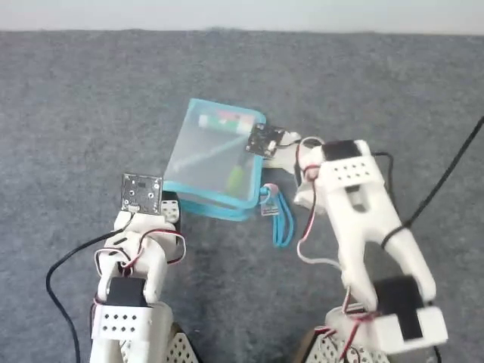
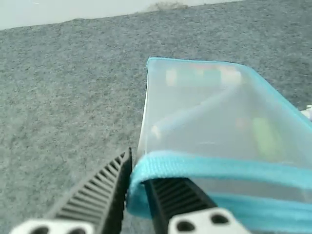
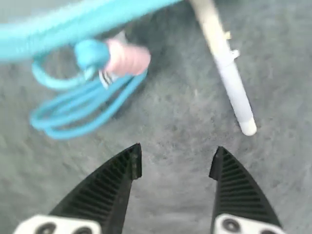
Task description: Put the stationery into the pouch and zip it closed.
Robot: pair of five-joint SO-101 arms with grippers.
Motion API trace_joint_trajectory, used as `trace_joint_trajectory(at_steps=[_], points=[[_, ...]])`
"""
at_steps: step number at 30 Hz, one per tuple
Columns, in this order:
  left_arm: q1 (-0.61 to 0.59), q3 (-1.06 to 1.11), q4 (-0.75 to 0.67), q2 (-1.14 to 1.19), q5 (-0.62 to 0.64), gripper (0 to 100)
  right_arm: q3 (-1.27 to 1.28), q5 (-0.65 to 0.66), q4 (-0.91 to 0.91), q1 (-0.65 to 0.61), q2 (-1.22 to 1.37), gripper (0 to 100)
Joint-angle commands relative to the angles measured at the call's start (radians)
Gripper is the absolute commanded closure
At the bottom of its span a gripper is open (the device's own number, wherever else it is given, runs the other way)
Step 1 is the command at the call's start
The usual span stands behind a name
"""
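Closest up, left gripper (image 2: 137,175), fingers (image 2: 97,192) pinched shut on the teal-trimmed corner of the pouch (image 2: 209,126). Looks like a plain anchor grip: keeps the bag from skating around the grey tabletop (image 1: 91,98) and props the edge up a bit for loading. Lying flat otherwise, mid-tabletop between both arms, see-through enough to show a green marker (image 2: 263,136), a whitish pen (image 2: 190,114) and a capped stick (image 2: 202,75) along the far side, all inside already.

Over at the strap end, right gripper (image 3: 178,151) hanging low, fingers (image 3: 109,185) spread wide with nothing between them. Aimed at bare tabletop between the teal strap (image 3: 83,107) with its pink tag (image 3: 127,57) and a loose white pen (image 3: 229,73) just beside the pouch edge. Hard to call the pen's far end: tucked into the mouth or only next to it. Probably the last item to go in, so expecting a pinch across the barrel next, then zipping against that left-hand hold. Risk-wise: round barrel, easy to roll away.
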Motion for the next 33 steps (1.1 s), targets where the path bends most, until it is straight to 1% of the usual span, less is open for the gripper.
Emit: trace_joint_trajectory(at_steps=[1,5,9,21,26,30,33], points=[[-0.002,-0.044,-0.029,-0.002,0.017,99,-0.081,0.147,0.004,0.079,0.038,76.4],[-0.002,-0.044,-0.029,-0.002,0.017,99,-0.137,0.224,-0.002,0.14,0.108,76.4],[0.0,-0.044,-0.034,-0.002,0.017,99,-0.189,0.255,-0.015,0.151,0.177,76.4],[0.0,-0.044,-0.031,-0.002,0.017,99,-0.199,0.249,-0.352,0.156,0.374,76.8],[0.0,-0.044,-0.031,-0.002,0.017,99,-0.198,0.253,-0.41,0.151,0.424,87.1],[0.0,-0.044,-0.031,-0.002,0.017,99,-0.195,0.25,-0.407,0.153,0.433,93.5],[0.0,-0.044,-0.031,-0.002,0.017,99,-0.198,0.249,-0.331,0.159,0.433,97.4]])
